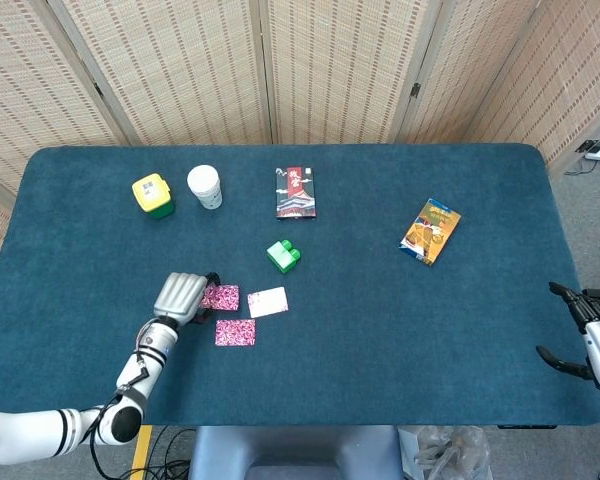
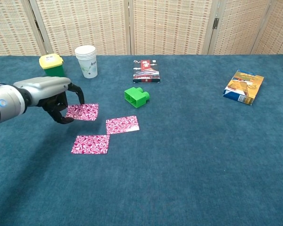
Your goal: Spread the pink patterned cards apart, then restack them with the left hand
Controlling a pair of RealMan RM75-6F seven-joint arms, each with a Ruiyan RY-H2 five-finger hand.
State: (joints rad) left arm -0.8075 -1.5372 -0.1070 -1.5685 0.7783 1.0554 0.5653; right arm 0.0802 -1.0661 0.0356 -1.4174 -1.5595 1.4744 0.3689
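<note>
Left hand [image 2: 56,101] pinches the far-left card [image 2: 82,111] by its left edge, lifted slightly off the surface [image 2: 188,155]; the rest of the fingers curl. Other two cards lie flat and apart: middle card [image 2: 122,125] at the hand's 4 o'clock, near card [image 2: 90,144] at its 5 o'clock. Cards look fully spread, so restacking seems under way; likely the held card goes onto one of those. Held card's long axis runs left-right. Right hand [image 1: 592,340] is well apart at the right table edge, fingers apart, holding nothing.
</note>
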